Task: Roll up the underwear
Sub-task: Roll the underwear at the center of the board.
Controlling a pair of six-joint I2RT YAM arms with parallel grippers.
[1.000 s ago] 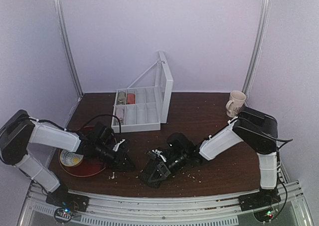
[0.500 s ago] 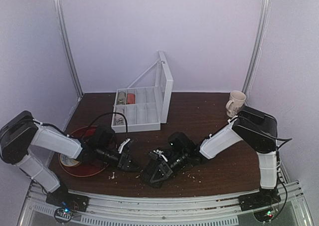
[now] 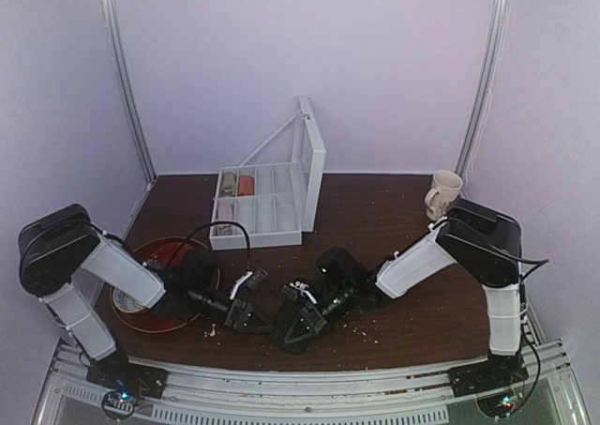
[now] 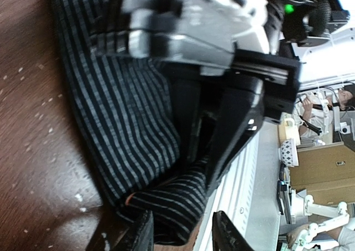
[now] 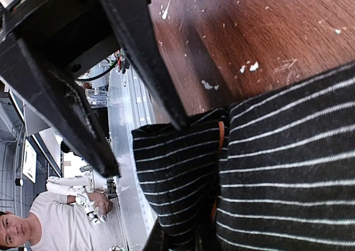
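The underwear (image 4: 127, 112) is black with pale pinstripes and lies bunched at the table's near edge, one end folded into a small roll (image 4: 180, 198). In the top view it is a dark bundle (image 3: 289, 337) under both grippers. My left gripper (image 4: 180, 235) is open, its fingertips (image 4: 136, 237) either side of the rolled end, with a gap on the right. My right gripper (image 5: 180, 241) is shut on the underwear (image 5: 277, 168), pinching the fold beside an orange hem line. From above, the left gripper (image 3: 249, 317) and the right gripper (image 3: 298, 320) almost meet.
A red tray (image 3: 161, 320) with a small bowl (image 3: 134, 300) sits at the left. At the back stand an open compartment box (image 3: 262, 211) and a mug (image 3: 442, 193). Pale crumbs dot the wood. The table's metal front rail (image 3: 309, 373) runs just below the grippers.
My left arm has slid right from beside the red tray up to the underwear's end, and its jaws have spread a little. The right gripper has stayed put, still pinching the fabric.
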